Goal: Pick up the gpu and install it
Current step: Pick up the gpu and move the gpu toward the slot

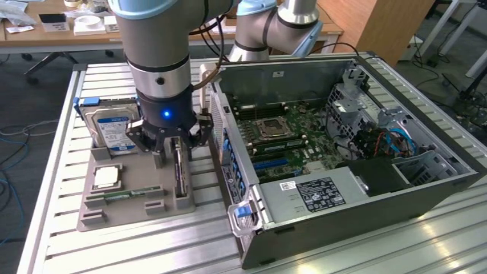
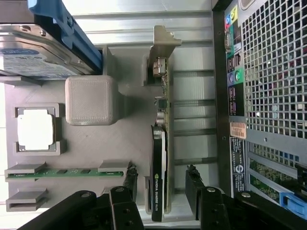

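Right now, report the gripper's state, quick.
Gripper: jaws open, one on each side of the gpu, with a gap showing on both sides; nothing held. The gpu stands on edge in the grey holder.

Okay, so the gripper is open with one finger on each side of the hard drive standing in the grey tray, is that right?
Not quite. The open gripper has a finger on each side of the gpu, not the hard drive, which stands apart elsewhere in the grey tray. The wrist view shows this.
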Motion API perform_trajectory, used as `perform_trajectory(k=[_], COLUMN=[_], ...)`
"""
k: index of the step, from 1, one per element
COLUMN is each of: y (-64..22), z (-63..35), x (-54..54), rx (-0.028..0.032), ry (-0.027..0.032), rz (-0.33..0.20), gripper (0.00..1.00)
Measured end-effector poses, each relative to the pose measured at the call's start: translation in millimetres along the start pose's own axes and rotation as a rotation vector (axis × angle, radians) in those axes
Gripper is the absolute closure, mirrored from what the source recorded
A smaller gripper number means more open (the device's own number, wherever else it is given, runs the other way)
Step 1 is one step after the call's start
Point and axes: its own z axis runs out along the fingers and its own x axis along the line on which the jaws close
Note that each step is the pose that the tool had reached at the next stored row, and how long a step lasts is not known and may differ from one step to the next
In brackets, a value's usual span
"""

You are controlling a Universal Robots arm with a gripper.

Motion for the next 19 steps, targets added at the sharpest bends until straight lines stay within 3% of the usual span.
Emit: perform_trajectory(k=[12,19], y=[3.0,7.7], z=[20.7,25.3], x=[0.8,1.7], rx=[0.0001,0.0001], ry=[0.0003,0.0006], rz=[0.000,0.001], gripper=[0.47,0.47])
